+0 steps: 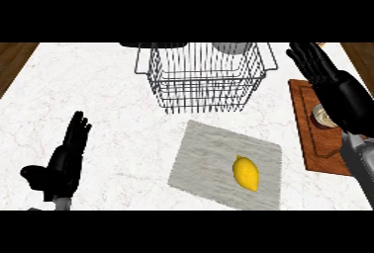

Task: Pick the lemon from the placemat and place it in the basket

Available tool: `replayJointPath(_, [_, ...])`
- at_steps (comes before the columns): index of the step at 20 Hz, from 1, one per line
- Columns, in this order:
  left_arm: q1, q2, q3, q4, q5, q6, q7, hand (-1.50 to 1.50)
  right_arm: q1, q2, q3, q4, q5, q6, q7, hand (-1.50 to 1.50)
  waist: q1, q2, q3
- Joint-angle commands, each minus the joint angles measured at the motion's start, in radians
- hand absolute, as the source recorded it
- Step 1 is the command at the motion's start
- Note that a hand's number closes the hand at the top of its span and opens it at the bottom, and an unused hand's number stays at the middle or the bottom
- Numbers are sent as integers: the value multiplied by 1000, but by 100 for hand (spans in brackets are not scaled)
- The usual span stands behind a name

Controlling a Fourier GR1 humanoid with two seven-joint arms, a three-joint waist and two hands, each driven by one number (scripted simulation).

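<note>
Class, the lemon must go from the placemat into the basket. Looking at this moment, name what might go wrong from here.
1. The right hand is raised near the basket; swinging down toward the lemon it might clip the wire rim.
2. The lemon is rounded and lies near the placemat's edge, so a poor touch may roll it off.
3. The wooden board beside the placemat could get bumped.

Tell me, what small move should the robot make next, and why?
Probably bring the right robot hand back and down toward the lemon. The lemon lies untouched on the placemat, the wire basket holds no lemon, and that open hand is raised beside the basket.
</note>
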Motion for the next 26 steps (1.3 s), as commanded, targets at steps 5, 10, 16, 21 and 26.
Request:
replayJointPath(5, [55,24,-64,136,36,-90,164,0,-89,229,201,3,-162,157,108,150,27,44,5])
replayJointPath(10, [62,52,-94,177,39,-136,246,0,2,319,507,-99,-12,249,61,150,-12,27,5])
replayJointPath(16, [67,75,-65,140,57,-123,313,0,31,267,612,-253,307,24,242,-150,-46,13,5])
replayJointPath(21, [94,102,-39,108,69,-133,303,0,-167,70,483,-316,539,21,406,-150,-58,3,3])
replayJointPath(26, [101,85,-59,123,53,-134,309,0,-324,-90,386,-420,481,243,552,-150,-49,13,3])
